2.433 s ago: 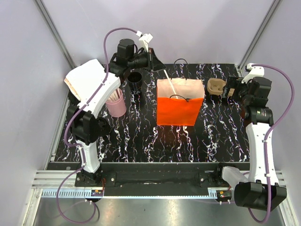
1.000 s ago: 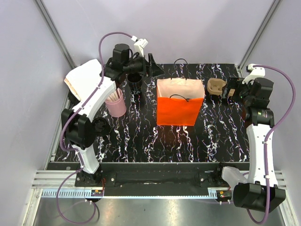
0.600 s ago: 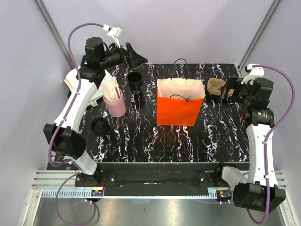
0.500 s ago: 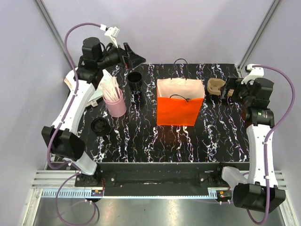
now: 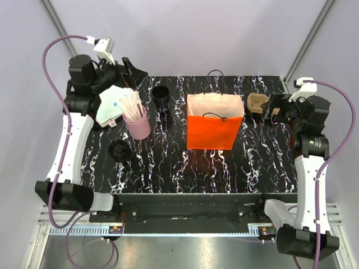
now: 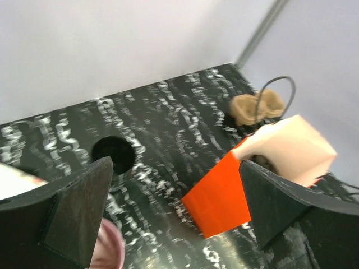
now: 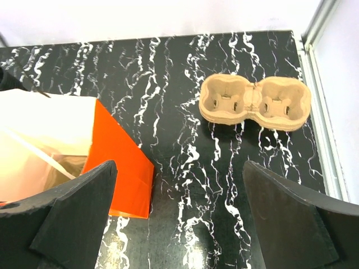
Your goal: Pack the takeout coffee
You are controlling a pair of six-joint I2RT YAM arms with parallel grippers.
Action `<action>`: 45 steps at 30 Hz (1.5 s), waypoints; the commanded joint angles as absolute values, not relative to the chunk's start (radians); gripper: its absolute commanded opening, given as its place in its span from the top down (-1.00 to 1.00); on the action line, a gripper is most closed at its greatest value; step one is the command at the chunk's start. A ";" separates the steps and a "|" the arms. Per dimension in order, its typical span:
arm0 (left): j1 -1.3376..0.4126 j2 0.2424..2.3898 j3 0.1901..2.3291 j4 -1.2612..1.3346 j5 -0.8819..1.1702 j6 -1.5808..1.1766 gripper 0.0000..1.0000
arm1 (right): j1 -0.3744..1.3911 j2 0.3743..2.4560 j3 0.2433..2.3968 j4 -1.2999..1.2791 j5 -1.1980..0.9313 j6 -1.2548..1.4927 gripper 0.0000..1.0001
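The takeout coffee [image 5: 119, 150] is inside the orange paper bag at the centre of the black, white-veined table [image 5: 168, 168], well apart from both arms. At the lower left of the overhead view lies a loose round dark lid with a faint ring at its rim; its sides can hardly be made out.

Just above it in the frame a pink cup [image 5: 138, 124] filled with pale wooden sticks is placed, and to the left of that cup a white folded packet [image 5: 109, 106] is seen. Further up, an open black cup [image 5: 161, 96] without a lid is set near the far edge. An orange paper bag [image 5: 215, 130] is stood upright at the centre, its mouth open, its inside pale and its thin dark cord handles raised. At the upper right a brown moulded pulp holder [image 7: 255, 103] with two round wells is laid flat near the table's edge.

The left gripper [image 6: 174, 168] is held high at the upper left, its jaws spread wide with nothing between them. The right gripper [image 7: 179, 163] is held above the holder, jaws likewise spread wide and empty.
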State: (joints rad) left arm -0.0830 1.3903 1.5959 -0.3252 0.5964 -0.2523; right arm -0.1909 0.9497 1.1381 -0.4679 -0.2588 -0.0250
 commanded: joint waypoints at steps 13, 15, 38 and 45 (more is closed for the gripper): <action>-0.046 1.052 1.430 -0.359 0.272 -0.015 -0.98 | -0.196 0.887 1.344 -0.463 -0.367 -0.118 -0.99; -0.043 1.037 1.434 -0.382 0.218 -0.006 -0.98 | -0.196 0.887 1.382 -0.480 -0.354 -0.127 -0.99; -0.002 0.940 1.394 -0.419 -0.055 0.026 -0.98 | -0.196 0.842 1.520 -0.508 -0.123 -0.025 -0.99; -0.002 0.934 1.393 -0.422 -0.057 0.032 -0.98 | -0.196 0.845 1.502 -0.500 -0.144 -0.020 -0.99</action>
State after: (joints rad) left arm -0.0071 0.9497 1.3960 -0.4694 -0.0303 0.0223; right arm -0.1921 0.8410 1.5021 -0.5209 -0.1432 -0.0357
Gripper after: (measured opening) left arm 0.987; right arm 0.993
